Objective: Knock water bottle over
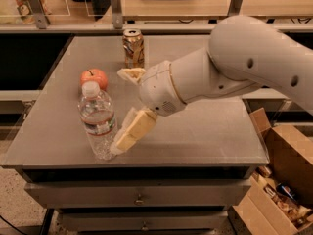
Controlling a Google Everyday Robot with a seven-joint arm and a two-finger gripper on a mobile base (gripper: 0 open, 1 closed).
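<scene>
The water bottle stands upright near the table's front left edge, clear and ribbed, with a white cap and a red and green banded label. My gripper is open just to the bottle's right. Its near finger reaches down to the bottle's lower side and looks to be touching or nearly touching it. Its far finger points left behind the bottle, near the apple.
A gold soda can stands at the back middle of the grey table. A red apple lies just behind the bottle. A cardboard box of items sits on the floor at the right.
</scene>
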